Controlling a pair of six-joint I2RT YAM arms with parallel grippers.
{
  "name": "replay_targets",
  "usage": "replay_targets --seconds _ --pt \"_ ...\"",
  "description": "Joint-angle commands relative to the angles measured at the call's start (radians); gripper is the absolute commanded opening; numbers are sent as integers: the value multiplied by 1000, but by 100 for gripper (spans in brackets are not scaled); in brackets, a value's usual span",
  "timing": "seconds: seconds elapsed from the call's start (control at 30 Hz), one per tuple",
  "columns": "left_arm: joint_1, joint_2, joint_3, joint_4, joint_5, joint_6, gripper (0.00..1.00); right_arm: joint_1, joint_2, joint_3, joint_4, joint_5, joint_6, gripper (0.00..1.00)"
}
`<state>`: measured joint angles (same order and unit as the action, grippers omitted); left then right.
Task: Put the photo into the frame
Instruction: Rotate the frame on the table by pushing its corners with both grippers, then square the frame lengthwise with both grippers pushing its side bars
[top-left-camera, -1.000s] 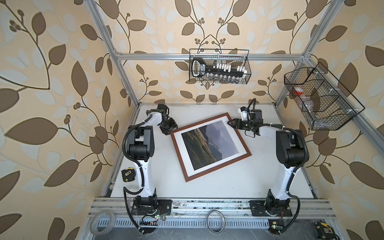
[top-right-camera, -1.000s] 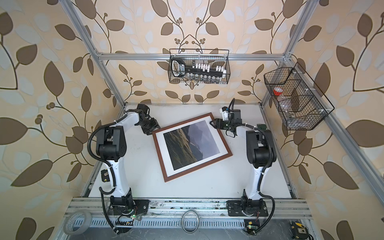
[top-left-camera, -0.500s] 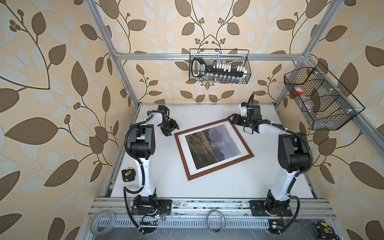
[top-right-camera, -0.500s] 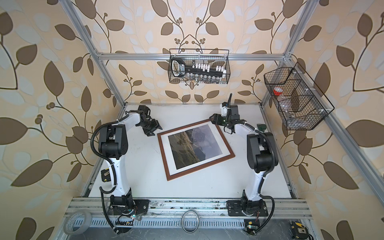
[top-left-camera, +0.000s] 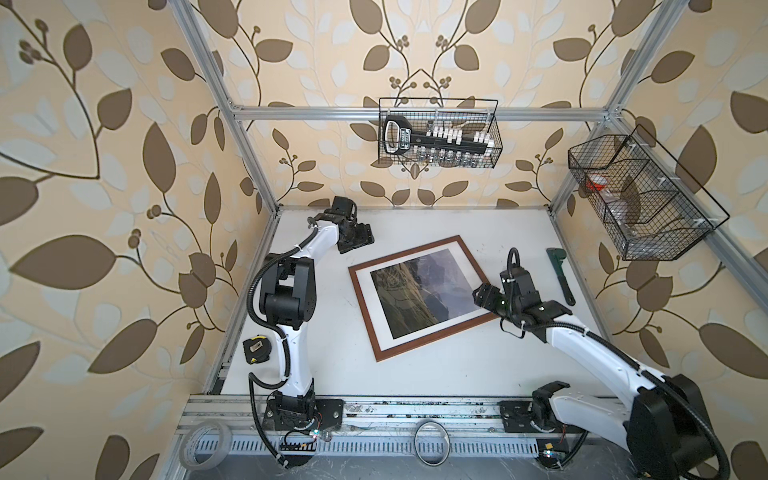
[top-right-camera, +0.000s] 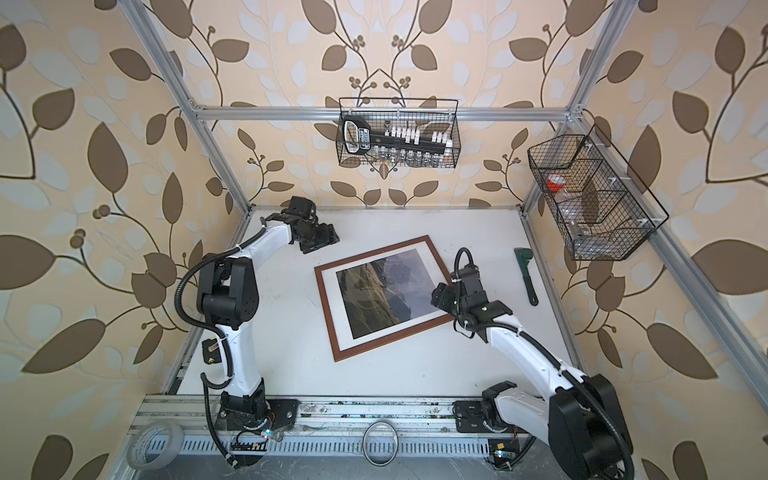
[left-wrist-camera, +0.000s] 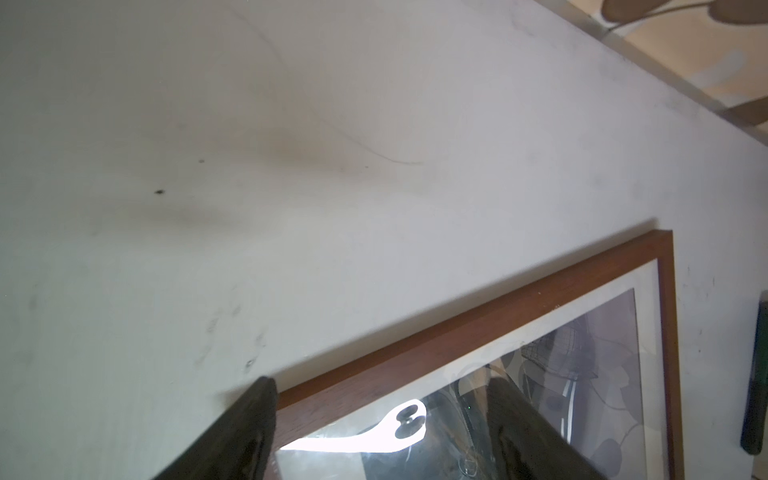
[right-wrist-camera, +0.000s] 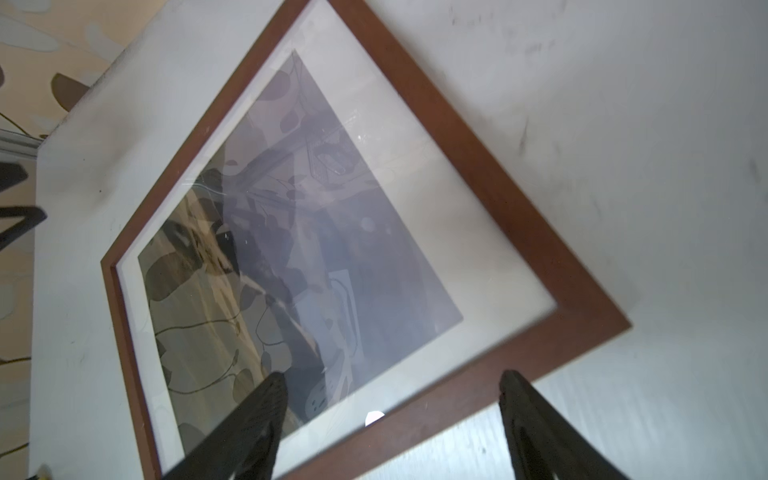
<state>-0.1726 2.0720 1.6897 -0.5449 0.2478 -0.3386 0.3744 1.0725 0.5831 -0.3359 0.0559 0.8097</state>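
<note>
Landmark: the frame lies flat on the white table, face up and skewed to the table's edges.
Photo: the photo sits inside the frame, ringed by a white mat. Reflections across it in the right wrist view suggest it lies under glazing.
Long axis: the frame's long sides run across the table from the left arm's side to the right arm's side, and the right-hand end swings toward the back wall.
Left gripper: the left gripper is off the frame, beyond its far-left corner and apart from it. Its fingers are spread wide and hold nothing. In the left wrist view the frame's long far side crosses the gap between them.
Right gripper: the right gripper is over the frame's right short side, close to the near-right corner. Its fingers are also spread wide and empty, and in the right wrist view the wooden border passes between them. Its height above the wood I cannot tell.
Nearer arm: the right. The frame lies straight under its fingers, while from the left fingers it lies off toward the table's middle.
Stage, as I judge it: the print looks seated, but the work on the frame is not finished.
Next move, as I judge it: the right arm should go on working at the frame, to turn it.
Bystander: a wrench lies well right of the frame.
</note>
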Motion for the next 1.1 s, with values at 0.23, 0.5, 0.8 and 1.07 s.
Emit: replay_targets --seconds 0.23,0.5,0.8,1.07 --pt "-53 153 109 17 51 78 81 116 -22 -204 97 -125 262 84" --pt "-55 183 67 -4 96 57 80 106 188 -167 281 -178 254 85" --pt "-5 9 -227 28 79 -5 79 -47 489 131 282 -242 86 84" --pt "-6 -196 -538 138 120 -201 78 -101 798 480 197 -296 -56 84"
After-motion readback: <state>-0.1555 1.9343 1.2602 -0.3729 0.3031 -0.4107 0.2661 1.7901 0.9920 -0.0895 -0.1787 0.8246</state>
